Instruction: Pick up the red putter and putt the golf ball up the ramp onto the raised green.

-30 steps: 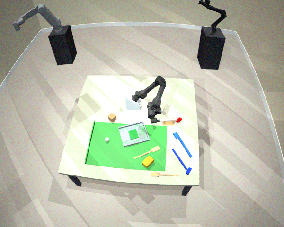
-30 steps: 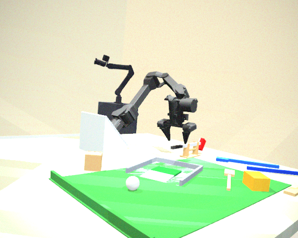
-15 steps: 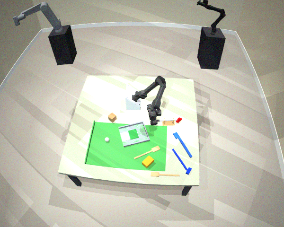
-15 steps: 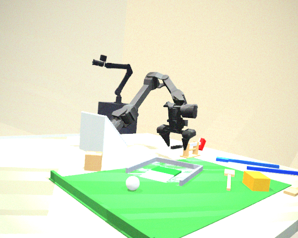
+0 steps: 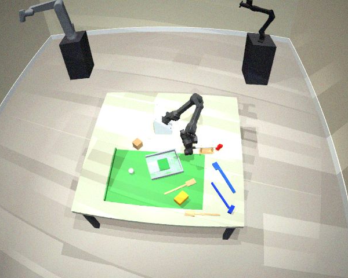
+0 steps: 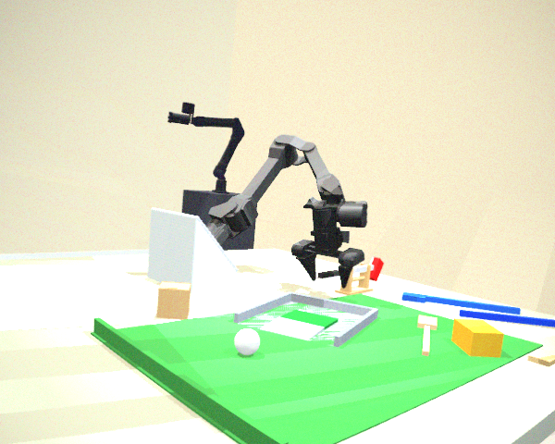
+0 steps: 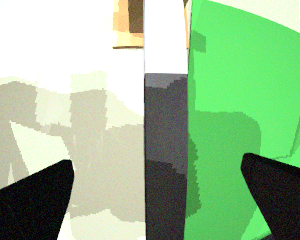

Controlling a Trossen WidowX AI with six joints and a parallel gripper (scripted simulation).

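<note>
Gripper [image 6: 326, 273] (wide open) astride red putter [image 6: 376, 267] — empty.

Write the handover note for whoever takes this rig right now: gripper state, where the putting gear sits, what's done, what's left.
Gripper: open, empty, straddling the dark grip end of the red putter.
Putter: lying across its small wooden stand, just off the green mat; not yet grasped.
Golf ball: on the mat, in front of the grey-walled raised green.
Done: gripper lined up over the handle.
Left: close on the handle, lift the putter, putt the ball up the ramp onto the green.
</note>
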